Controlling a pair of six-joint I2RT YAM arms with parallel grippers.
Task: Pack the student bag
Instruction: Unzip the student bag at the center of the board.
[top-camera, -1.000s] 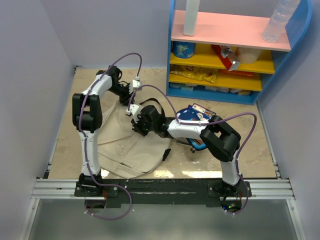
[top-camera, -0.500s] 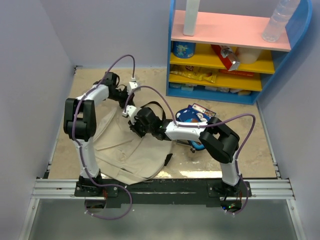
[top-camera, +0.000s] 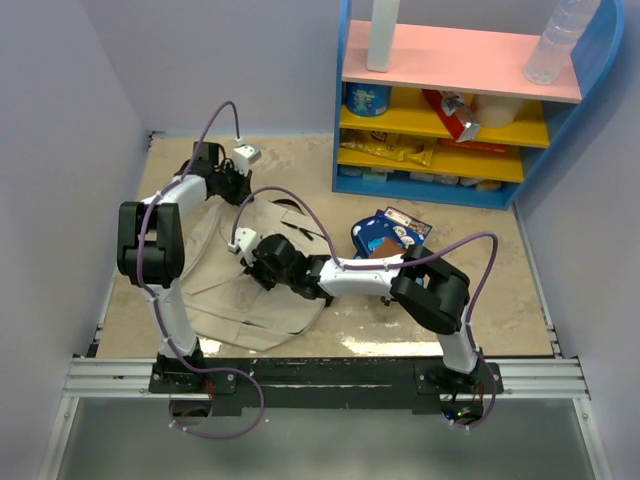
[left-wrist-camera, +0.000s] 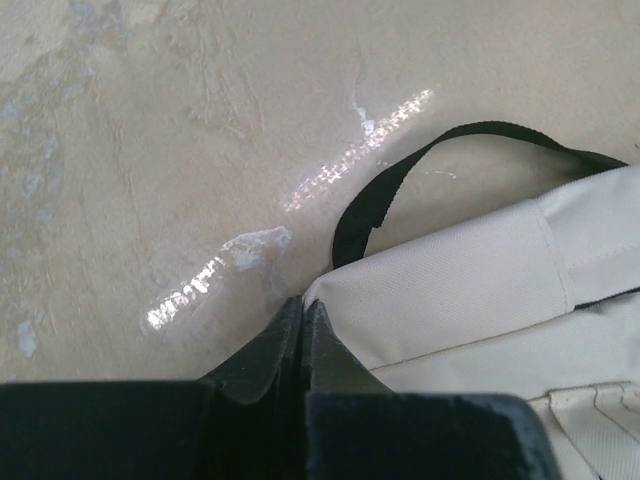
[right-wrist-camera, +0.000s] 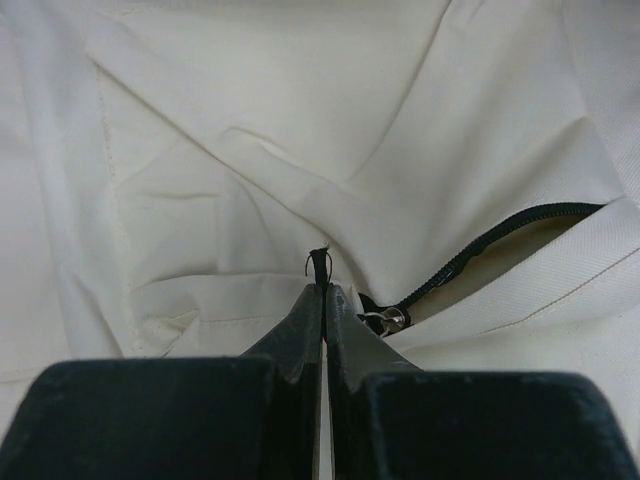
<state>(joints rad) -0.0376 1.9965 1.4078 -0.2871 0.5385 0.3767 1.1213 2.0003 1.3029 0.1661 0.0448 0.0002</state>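
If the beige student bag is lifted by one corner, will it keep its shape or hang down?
Probably floppy: the student bag lies flat and creased, so it would likely sag from the held point. It looks nearly empty, so probably light for its size. The woven canvas seems grippy; the left gripper pinches just its corner.

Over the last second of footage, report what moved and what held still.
Both arms swung toward the robot's left and dragged the student bag that way; its black strap loop went with it. The left gripper closed on the bag's corner, and the right gripper stays shut on a small black tab beside the zipper. The blue packet and the shelf did not move.
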